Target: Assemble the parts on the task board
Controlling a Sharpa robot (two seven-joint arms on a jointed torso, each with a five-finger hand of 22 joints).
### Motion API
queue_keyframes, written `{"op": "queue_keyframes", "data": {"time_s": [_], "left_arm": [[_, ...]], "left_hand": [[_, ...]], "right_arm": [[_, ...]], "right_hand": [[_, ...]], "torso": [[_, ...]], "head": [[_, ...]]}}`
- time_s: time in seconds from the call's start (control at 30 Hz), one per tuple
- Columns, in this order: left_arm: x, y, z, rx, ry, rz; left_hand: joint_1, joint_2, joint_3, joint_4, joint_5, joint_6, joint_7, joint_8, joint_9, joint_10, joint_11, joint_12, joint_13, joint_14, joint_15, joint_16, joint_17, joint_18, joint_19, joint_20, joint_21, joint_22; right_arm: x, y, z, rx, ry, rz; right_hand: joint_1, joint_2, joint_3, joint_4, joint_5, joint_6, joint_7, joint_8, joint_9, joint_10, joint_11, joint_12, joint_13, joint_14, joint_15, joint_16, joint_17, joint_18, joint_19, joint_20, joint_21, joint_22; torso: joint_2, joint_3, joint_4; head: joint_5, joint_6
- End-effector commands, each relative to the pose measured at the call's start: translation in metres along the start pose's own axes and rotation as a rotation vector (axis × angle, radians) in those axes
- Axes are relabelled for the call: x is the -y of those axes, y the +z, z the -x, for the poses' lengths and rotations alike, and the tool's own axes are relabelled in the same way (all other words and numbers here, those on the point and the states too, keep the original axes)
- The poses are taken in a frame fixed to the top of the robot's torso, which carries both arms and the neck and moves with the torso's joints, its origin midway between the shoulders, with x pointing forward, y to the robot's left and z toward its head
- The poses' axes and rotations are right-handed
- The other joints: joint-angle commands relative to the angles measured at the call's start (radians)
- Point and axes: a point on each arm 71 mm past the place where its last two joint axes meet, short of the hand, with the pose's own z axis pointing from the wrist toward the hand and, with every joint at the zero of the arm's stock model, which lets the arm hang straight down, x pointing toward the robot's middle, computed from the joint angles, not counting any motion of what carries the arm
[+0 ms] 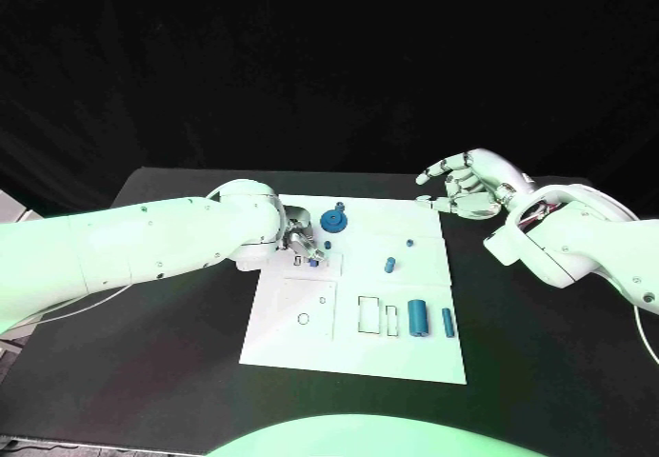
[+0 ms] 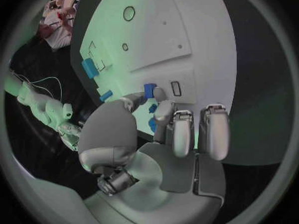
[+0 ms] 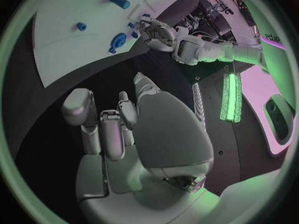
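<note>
Head view: left robot hand (image 1: 292, 244) low over the task board (image 1: 295, 343) near its left edge, pinching a small blue part (image 2: 149, 89) just beside a rectangular slot (image 2: 176, 88). Best to line it up square, then press straight down. Round blue part (image 1: 334, 222) close behind, so little room there. Two blue cylinders (image 1: 417, 318) sit close together near the board's front. Right robot hand (image 1: 465, 186) hovers off the board's far right corner above the desk (image 1: 165, 381), fingers loosely curled, holding nothing.
</note>
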Motion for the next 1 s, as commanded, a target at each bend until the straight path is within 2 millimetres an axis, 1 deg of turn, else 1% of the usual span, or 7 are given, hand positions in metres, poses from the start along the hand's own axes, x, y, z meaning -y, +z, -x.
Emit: {"op": "queue_keyframes", "data": {"time_s": [0.03, 0.3, 0.37, 0.4, 0.5, 0.73, 1.0], "left_arm": [[-0.0021, 0.0019, -0.0062, -0.041, 0.014, 0.011], [-0.0030, 0.0024, -0.0060, -0.045, 0.016, 0.014], [-0.0031, 0.0024, -0.0060, -0.045, 0.016, 0.015], [-0.0031, 0.0023, -0.0061, -0.045, 0.016, 0.015], [-0.0030, 0.0020, -0.0062, -0.045, 0.017, 0.014], [-0.0028, 0.0014, -0.0064, -0.043, 0.015, 0.012], [-0.0039, -0.0003, -0.0062, -0.036, -0.011, 0.007]], "left_hand": [[0.005, 0.008, -0.013, 0.010, -0.008, 0.002, 0.004, -0.006, -0.001, 0.002, -0.001, 0.004, 0.001, 0.104, -0.004, 0.006, 0.263, -0.021, 0.007, -0.001, 0.000, 0.088], [0.004, 0.008, -0.034, 0.026, -0.019, 0.003, 0.004, -0.006, -0.001, 0.004, -0.001, 0.006, 0.003, 0.104, -0.004, 0.006, 0.263, -0.021, 0.009, 0.000, 0.001, 0.091], [-0.002, 0.011, -0.046, 0.028, -0.035, 0.004, 0.005, -0.007, -0.001, 0.004, -0.001, 0.007, 0.004, 0.104, -0.004, 0.006, 0.263, -0.021, 0.010, 0.000, 0.001, 0.091], [-0.003, 0.018, -0.061, 0.027, -0.066, 0.004, 0.005, -0.008, -0.001, 0.003, -0.001, 0.007, 0.003, 0.104, -0.004, 0.006, 0.263, -0.021, 0.010, 0.000, 0.001, 0.091], [0.003, 0.020, -0.064, 0.025, -0.073, 0.004, 0.004, -0.008, -0.001, 0.003, -0.001, 0.007, 0.002, 0.104, -0.004, 0.006, 0.263, -0.021, 0.010, 0.000, 0.001, 0.092], [0.041, 0.027, -0.064, 0.020, -0.069, 0.001, 0.002, -0.009, 0.000, 0.001, -0.002, 0.007, 0.002, 0.104, -0.005, 0.006, 0.263, -0.021, 0.010, 0.000, 0.001, 0.093], [0.058, 0.034, -0.060, 0.021, -0.063, -0.002, 0.002, -0.010, 0.000, -0.001, -0.003, 0.004, -0.003, 0.104, -0.005, 0.006, 0.263, -0.021, 0.009, -0.001, 0.000, 0.091]], "right_arm": [[-0.0015, -0.0001, -0.0011, -0.012, -0.006, 0.011], [-0.0014, -0.0004, -0.0010, -0.013, -0.005, 0.012], [-0.0014, -0.0005, -0.0010, -0.013, -0.005, 0.011], [-0.0013, -0.0006, -0.0009, -0.013, -0.005, 0.011], [-0.0011, -0.0007, -0.0008, -0.014, -0.005, 0.011], [-0.0008, -0.0008, -0.0008, -0.016, -0.005, 0.009], [-0.0004, -0.0007, -0.0007, -0.017, -0.005, 0.007]], "right_hand": [[-0.006, 0.000, 0.002, 0.005, 0.004, -0.003, 0.001, 0.004, 0.001, -0.004, -0.002, -0.003, -0.001, 0.057, -0.006, -0.007, 0.060, 0.012, -0.001, -0.004, -0.004, -0.001], [-0.008, 0.000, 0.002, 0.005, 0.004, -0.003, 0.001, 0.005, 0.001, -0.005, -0.002, -0.004, -0.002, 0.056, -0.006, -0.009, 0.056, 0.013, -0.004, -0.004, -0.010, -0.005], [-0.008, 0.000, 0.001, 0.005, 0.003, -0.004, 0.001, 0.005, 0.001, -0.008, -0.002, -0.008, -0.006, 0.054, -0.006, -0.012, 0.049, 0.014, -0.006, -0.004, -0.015, -0.009], [-0.008, 0.000, 0.001, 0.005, 0.003, -0.004, 0.001, 0.005, 0.001, -0.008, -0.002, -0.008, -0.006, 0.054, -0.006, -0.012, 0.049, 0.014, -0.006, -0.004, -0.015, -0.009], [-0.008, 0.000, 0.001, 0.005, 0.003, -0.004, 0.001, 0.005, 0.001, -0.008, -0.002, -0.008, -0.006, 0.054, -0.006, -0.012, 0.049, 0.014, -0.006, -0.004, -0.015, -0.009], [-0.009, 0.000, 0.001, 0.005, 0.003, -0.004, 0.001, 0.005, 0.001, -0.008, -0.002, -0.009, -0.007, 0.054, -0.006, -0.013, 0.048, 0.014, -0.007, -0.004, -0.017, -0.010], [-0.010, 0.000, 0.002, 0.005, 0.004, -0.004, 0.001, 0.005, 0.001, -0.007, -0.002, -0.007, -0.005, 0.054, -0.006, -0.012, 0.050, 0.013, -0.005, -0.004, -0.014, -0.007]], "torso": [[0.000, 0.0002, -0.0003], [0.000, 0.0001, -0.0003], [0.000, 0.0001, -0.0003], [0.000, 0.0001, -0.0005], [0.000, 0.0000, -0.0007], [0.000, -0.0002, 0.0000], [0.000, -0.0006, -0.0001]], "head": [[-0.001, 0.001], [-0.001, 0.002], [-0.001, 0.002], [-0.001, 0.002], [-0.002, 0.002], [-0.002, 0.003], [-0.004, 0.006]]}}
